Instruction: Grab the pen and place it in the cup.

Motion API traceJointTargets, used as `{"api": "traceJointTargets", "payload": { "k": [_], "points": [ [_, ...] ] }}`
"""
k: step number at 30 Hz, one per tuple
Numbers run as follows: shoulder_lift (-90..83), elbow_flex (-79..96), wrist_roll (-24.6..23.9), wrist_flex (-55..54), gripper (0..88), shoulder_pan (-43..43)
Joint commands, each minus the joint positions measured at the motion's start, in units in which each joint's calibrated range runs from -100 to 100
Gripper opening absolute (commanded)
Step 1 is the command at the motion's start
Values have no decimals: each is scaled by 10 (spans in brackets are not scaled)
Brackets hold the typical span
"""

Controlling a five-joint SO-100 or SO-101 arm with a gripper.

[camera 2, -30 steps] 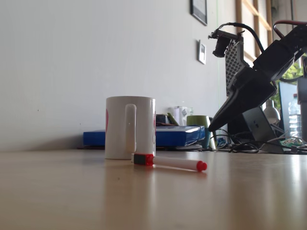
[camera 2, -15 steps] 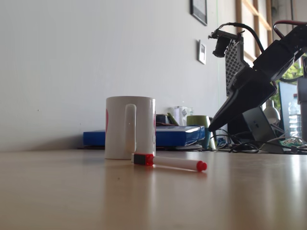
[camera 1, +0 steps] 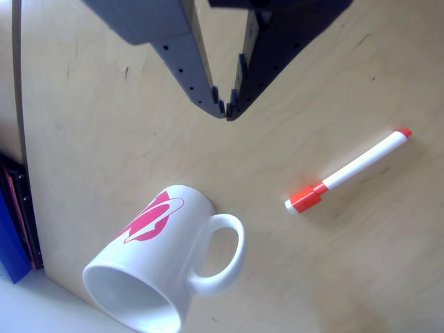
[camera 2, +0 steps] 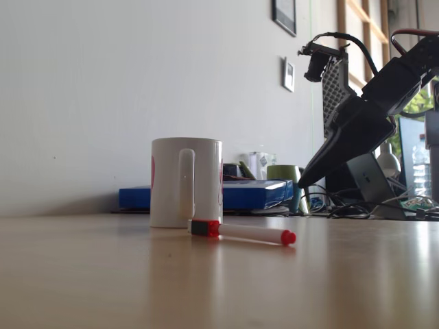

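The pen [camera 1: 348, 170] lies flat on the wooden table, a white barrel with a red-orange cap toward the mug and a small red end plug; in the fixed view the pen [camera 2: 243, 233] rests just in front of the cup. The cup [camera 1: 163, 257] is a white mug with a pink swoosh, standing upright, handle facing the pen; in the fixed view the cup [camera 2: 185, 181] shows its handle. My gripper [camera 1: 226, 111] hangs above the table to one side of both, its tips nearly touching, holding nothing. In the fixed view the gripper [camera 2: 302, 184] points down, well right of the cup and above the table.
A blue flat box [camera 2: 240, 195] lies behind the cup by the wall, with a green mug [camera 2: 285, 177] and cables [camera 2: 357, 209] to its right. A blue edge [camera 1: 10, 236] borders the table at left in the other view.
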Motion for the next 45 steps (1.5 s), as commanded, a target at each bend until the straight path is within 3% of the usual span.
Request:
{"api": "traceJointTargets", "payload": {
  "k": [1,45],
  "points": [
    [-9,-1,2,2,12,5],
    [-4,-4,2,-3,15,3]
  ]
}}
